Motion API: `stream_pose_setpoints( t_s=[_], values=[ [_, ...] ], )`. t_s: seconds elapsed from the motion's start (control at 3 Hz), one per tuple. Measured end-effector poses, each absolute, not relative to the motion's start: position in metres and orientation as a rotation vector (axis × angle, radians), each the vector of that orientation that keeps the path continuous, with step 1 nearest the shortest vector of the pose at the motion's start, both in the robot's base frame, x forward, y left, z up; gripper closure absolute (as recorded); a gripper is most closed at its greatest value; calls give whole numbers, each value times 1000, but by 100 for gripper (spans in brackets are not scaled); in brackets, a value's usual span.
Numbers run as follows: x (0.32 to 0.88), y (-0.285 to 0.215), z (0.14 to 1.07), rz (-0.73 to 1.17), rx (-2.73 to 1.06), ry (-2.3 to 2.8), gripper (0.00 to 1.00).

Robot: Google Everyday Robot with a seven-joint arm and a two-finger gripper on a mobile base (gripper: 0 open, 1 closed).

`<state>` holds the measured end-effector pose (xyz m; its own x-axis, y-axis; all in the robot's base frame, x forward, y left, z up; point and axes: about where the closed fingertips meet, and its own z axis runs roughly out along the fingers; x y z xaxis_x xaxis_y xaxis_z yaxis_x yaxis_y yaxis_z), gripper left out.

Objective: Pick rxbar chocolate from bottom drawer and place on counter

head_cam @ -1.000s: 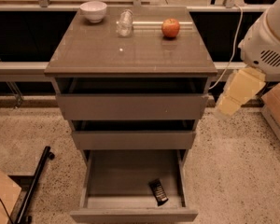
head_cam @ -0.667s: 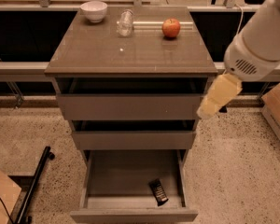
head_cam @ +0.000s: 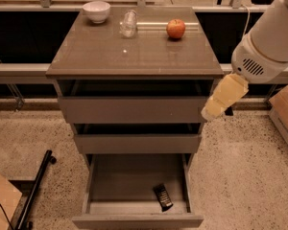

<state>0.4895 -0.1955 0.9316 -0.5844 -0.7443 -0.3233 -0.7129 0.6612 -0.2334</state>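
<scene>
Far left, at eleven o'clock on the glossy grey-brown rectangular tabletop (head_cam: 134, 56) of the drawer cabinet: a small white ceramic bowl (head_cam: 96, 11). Just right of it, near twelve o'clock, a clear drinking glass (head_cam: 128, 23). Below the slab, two shallow grey-brown drawers (head_cam: 132, 110), then the deep bottom drawer (head_cam: 137, 220) with its plain flat front, pulled wide open toward six o'clock of the view.

Inside, at five o'clock on the drawer floor, near the front wall and the right wall: the small flat bar in a black wrapper, the rxbar chocolate (head_cam: 163, 197). Lies flat, slightly askew, touched by nothing.

Back up top, at one o'clock on the tabletop, a round red-orange apple (head_cam: 175, 28), well apart from the glass.

Further right, at three o'clock of the cabinet, just beside the top drawer's right end: the pale cream gripper (head_cam: 209, 112) on its bulky white arm (head_cam: 266, 47). Points down toward seven o'clock, carries nothing visible. Open or closed: cannot tell from this side-on angle. Hangs well apart from the bar and well above it.

Step in hand, by judgement: the approach toward the open drawer, no pick begun. Next move calls for swinging toward seven o'clock past the two upper fronts, dropping into the drawer clear of its right wall, lining up across the bar's narrow width, then closing on it. Likely tight spot: a flat thing low on the floor, close to a corner.
</scene>
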Motion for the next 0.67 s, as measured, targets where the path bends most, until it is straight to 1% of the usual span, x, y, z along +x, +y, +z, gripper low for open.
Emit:
stream_pose_setpoints(
  t_s=[0.33, 0.67],
  values=[
    [488, -194, 906, -73, -1116, 2564, 0],
    [483, -184, 850, 19, -1070, 2667, 0]
  ],
)
